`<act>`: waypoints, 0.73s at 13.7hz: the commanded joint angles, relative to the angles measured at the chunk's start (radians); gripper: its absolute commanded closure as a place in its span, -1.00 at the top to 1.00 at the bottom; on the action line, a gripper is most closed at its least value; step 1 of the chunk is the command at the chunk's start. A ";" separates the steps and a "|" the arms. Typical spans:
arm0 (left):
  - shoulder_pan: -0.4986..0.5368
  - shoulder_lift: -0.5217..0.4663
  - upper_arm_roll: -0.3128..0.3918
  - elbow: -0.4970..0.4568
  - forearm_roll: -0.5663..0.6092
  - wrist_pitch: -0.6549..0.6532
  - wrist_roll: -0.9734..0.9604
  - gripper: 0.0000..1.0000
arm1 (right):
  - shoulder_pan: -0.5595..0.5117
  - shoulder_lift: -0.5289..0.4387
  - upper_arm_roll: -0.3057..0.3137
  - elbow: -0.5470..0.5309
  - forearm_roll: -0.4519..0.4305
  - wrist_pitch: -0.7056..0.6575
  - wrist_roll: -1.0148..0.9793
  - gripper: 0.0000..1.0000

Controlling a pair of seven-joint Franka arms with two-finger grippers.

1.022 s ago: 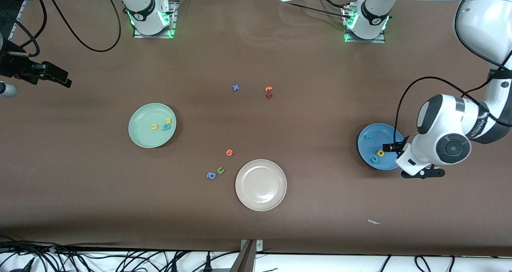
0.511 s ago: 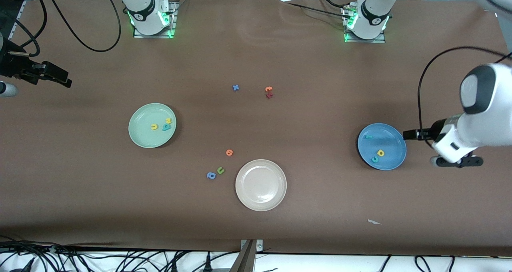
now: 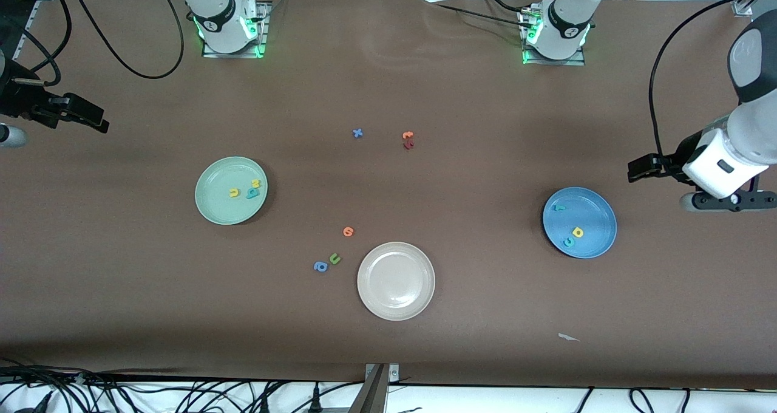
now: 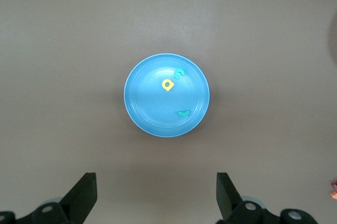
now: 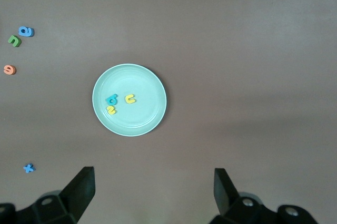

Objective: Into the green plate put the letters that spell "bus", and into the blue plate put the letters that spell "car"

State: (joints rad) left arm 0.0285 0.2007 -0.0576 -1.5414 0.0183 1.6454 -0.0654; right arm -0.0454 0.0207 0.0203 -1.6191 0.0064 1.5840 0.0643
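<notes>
Green plate (image 3: 230,190): I see the letters that spell "bus" (image 3: 245,189) in it, the yellow u at its middle, the teal b and small yellow s touching toward 3 o'clock; that word looks done.
Blue plate (image 3: 580,222): holds the letters that spell "car" (image 3: 570,229), the teal r at 10 o'clock, the yellow a and teal c together near 6 o'clock.
Beige plate (image 3: 396,280): nothing in it, rightly.
Spare letters (image 3: 332,258): left on the bench (image 3: 485,127), belonging to neither word.
Left gripper (image 4: 156,195): jaws wide, holding nothing, raised above the bench by the blue plate; I judge it clear after a drop.
Right gripper (image 5: 152,190): wide, nothing held, waiting high by the green plate.
</notes>
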 commanded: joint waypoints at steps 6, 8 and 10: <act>-0.010 -0.040 0.018 -0.025 -0.029 -0.029 0.032 1.00 | -0.004 -0.013 0.004 -0.001 0.000 -0.012 -0.005 1.00; -0.010 -0.041 0.018 -0.023 -0.028 -0.030 0.030 1.00 | -0.004 -0.013 0.004 -0.001 0.000 -0.012 -0.005 1.00; -0.010 -0.041 0.018 -0.023 -0.026 -0.030 0.032 1.00 | -0.004 -0.013 0.004 -0.001 0.000 -0.012 -0.006 1.00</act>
State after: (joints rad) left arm 0.0255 0.1855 -0.0528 -1.5466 0.0183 1.6248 -0.0577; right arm -0.0454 0.0207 0.0202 -1.6191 0.0064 1.5840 0.0643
